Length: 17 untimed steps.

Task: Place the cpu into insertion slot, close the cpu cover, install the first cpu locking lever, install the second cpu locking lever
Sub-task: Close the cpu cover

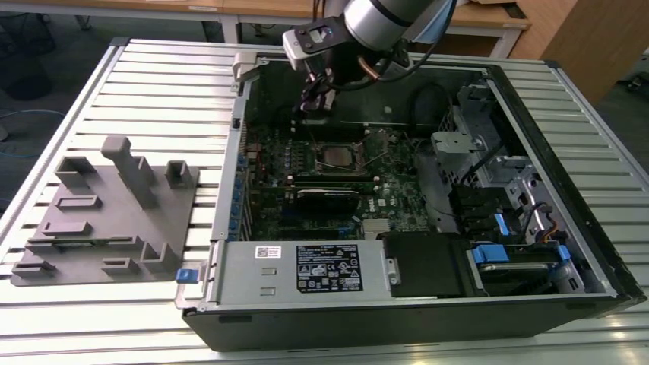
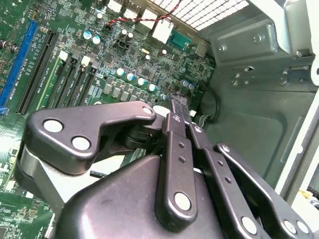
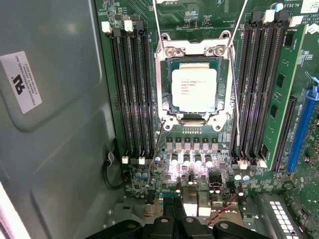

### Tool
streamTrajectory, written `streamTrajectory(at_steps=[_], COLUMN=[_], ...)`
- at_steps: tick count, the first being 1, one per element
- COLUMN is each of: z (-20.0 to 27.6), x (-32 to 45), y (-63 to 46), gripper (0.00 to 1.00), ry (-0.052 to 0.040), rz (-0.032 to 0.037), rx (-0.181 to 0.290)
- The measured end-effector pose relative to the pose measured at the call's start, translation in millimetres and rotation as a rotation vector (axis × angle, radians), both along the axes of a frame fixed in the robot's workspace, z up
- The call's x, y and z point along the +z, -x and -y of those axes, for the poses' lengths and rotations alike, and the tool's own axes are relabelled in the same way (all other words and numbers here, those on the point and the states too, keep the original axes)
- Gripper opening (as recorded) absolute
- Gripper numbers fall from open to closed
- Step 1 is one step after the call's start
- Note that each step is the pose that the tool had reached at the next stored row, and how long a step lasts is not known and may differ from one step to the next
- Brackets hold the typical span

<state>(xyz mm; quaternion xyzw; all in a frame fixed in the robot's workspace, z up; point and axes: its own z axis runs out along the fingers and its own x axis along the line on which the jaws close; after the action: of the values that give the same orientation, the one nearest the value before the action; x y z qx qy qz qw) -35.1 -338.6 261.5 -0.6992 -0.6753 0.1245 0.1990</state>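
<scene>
Exterior view high over the case [image 1: 406,328]; both wrist views near motherboard [image 3: 280,99] [image 2: 124,50]

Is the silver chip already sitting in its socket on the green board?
Yes, the chip lies flat on the green board, framed by the metal cover.

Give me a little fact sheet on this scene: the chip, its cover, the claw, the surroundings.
cpu: lying flat, silver top up
cover: down, framing the cpu
gripper: shut, nothing seen in it, above the motherboard, apart from the cpu
case: open, on the slatted table
grey fixture: on the table, at the exterior view's left
</scene>
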Motion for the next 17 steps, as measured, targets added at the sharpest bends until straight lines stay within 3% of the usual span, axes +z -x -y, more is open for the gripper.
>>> streamTrajectory(at_steps=[17], z=[0.0], x=[6.6], y=[0.0], gripper=[0.11], ry=[-0.0001], rz=[0.0000], rx=[0.000])
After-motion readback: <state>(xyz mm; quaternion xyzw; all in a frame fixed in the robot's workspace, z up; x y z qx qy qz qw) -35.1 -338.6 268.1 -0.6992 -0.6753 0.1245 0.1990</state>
